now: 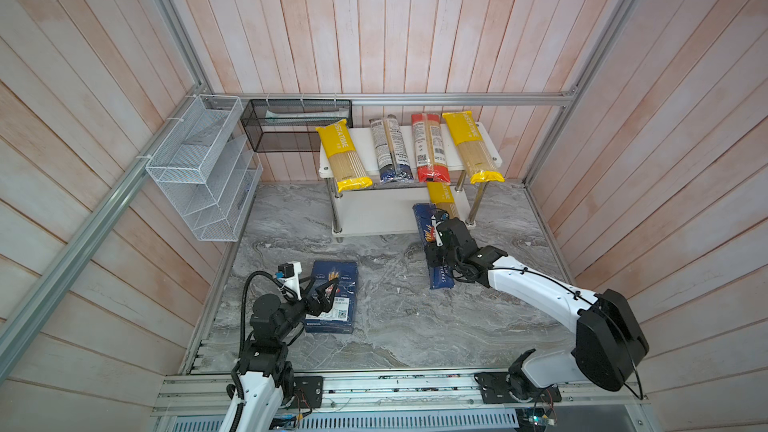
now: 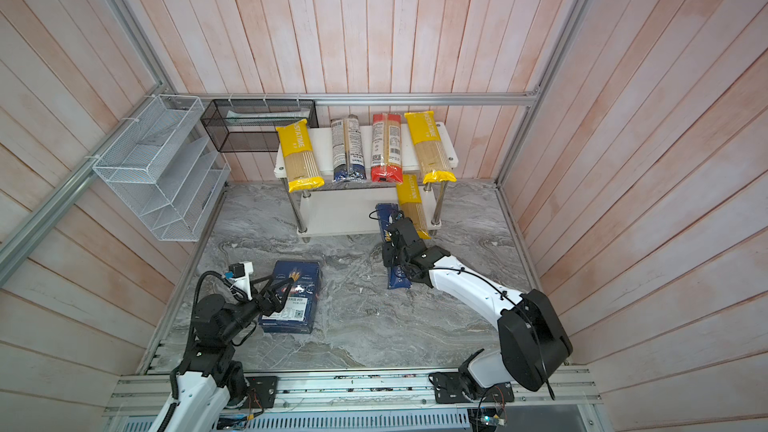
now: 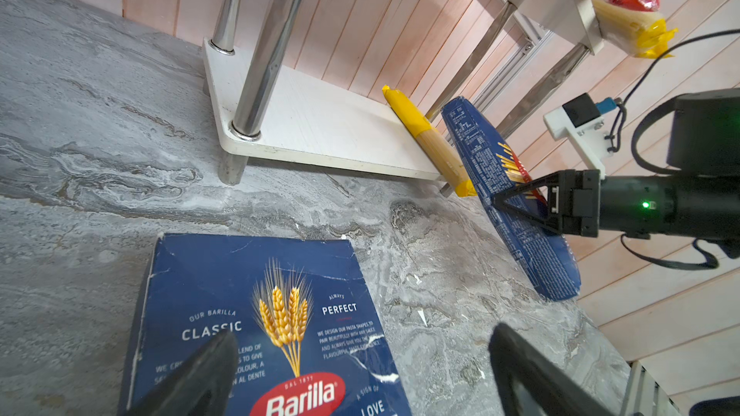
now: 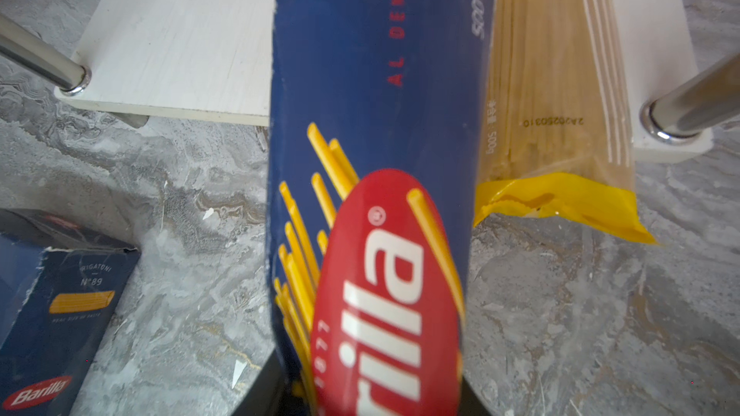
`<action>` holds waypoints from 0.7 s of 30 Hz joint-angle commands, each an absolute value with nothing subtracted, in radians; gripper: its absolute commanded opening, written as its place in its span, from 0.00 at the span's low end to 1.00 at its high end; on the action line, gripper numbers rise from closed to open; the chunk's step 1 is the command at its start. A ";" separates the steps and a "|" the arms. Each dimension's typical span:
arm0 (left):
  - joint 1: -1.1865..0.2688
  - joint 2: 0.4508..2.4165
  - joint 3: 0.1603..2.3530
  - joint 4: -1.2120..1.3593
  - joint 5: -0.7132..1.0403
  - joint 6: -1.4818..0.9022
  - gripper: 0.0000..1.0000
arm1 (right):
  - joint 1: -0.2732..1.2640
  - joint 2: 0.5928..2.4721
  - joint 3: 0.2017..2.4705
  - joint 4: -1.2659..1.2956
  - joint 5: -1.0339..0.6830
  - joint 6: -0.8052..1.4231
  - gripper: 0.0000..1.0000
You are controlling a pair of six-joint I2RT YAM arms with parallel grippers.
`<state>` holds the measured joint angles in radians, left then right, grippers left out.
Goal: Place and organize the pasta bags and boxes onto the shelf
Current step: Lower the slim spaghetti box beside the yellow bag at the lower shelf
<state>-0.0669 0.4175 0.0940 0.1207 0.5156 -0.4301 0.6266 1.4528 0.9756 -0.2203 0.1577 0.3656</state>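
The shelf [image 1: 365,139] stands at the back, with bags laid across its top board: a yellow bag [image 1: 343,155], a dark blue one [image 1: 392,151], a red one [image 1: 430,147] and another yellow one [image 1: 471,147]. A third yellow bag [image 1: 442,199] [image 4: 552,94] lies on the lower board [image 4: 180,42]. My right gripper [image 1: 436,238] [image 4: 368,402] is shut on the long spaghetti box [image 1: 440,278] [image 4: 372,94]. The box is tilted, with its far end over the lower board beside that bag. My left gripper [image 1: 322,288] [image 3: 364,338] hangs open over the wide Barilla box [image 1: 336,305] [image 3: 260,314], which lies flat on the table.
A white wire rack [image 1: 199,168] and a black mesh basket [image 1: 291,126] hang on the walls at the back left. Chrome posts [image 4: 44,58] frame the shelf's lower tier. Wooden walls close three sides, and an aluminium rail [image 1: 374,388] runs along the front.
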 commanded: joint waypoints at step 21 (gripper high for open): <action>-0.072 0.445 0.085 0.152 0.508 -0.422 1.00 | 0.520 1.709 1.233 -0.039 0.109 0.304 0.39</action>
